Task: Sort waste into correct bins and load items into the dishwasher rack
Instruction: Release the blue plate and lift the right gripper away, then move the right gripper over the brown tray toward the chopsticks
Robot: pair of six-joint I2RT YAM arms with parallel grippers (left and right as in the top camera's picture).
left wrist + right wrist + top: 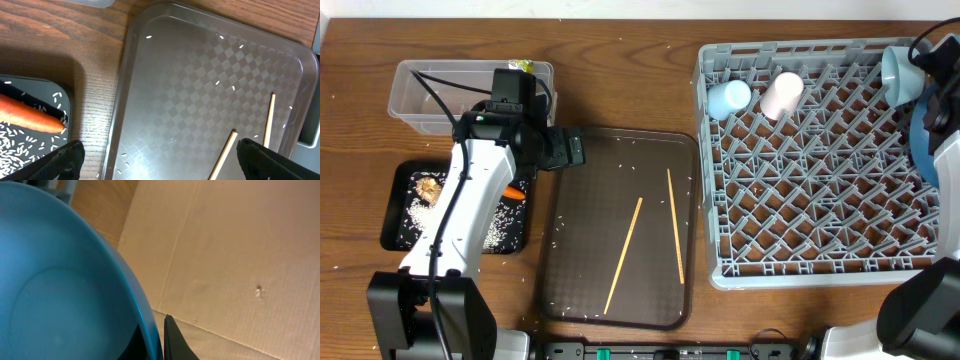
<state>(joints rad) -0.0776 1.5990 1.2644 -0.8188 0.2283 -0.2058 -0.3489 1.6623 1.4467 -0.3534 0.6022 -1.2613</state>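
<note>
My left gripper (160, 167) (565, 150) is open and empty, low over the left part of the brown serving tray (580, 190). Two chopsticks (623, 255) (675, 225) lie on that tray; both show in the left wrist view (225, 155) (269, 120). The black tray (395, 215) holds rice, a brown lump (428, 187) and the carrot (515, 193) (27, 115). The clear tub (420, 95) has the yellow-green wrapper (525, 67) at its far corner. The napkin is hidden. My right gripper (160, 330) is shut on the dark-blue plate's rim (65, 290), at the rack's right side (923, 140).
The grey rack (800, 180) holds a light-blue cup (728, 97), a pink cup (782, 93) and a light-blue bowl (898, 70) along its far side. Loose rice grains lie on the brown tray and the table. Brown cardboard (240, 255) lies beyond the plate.
</note>
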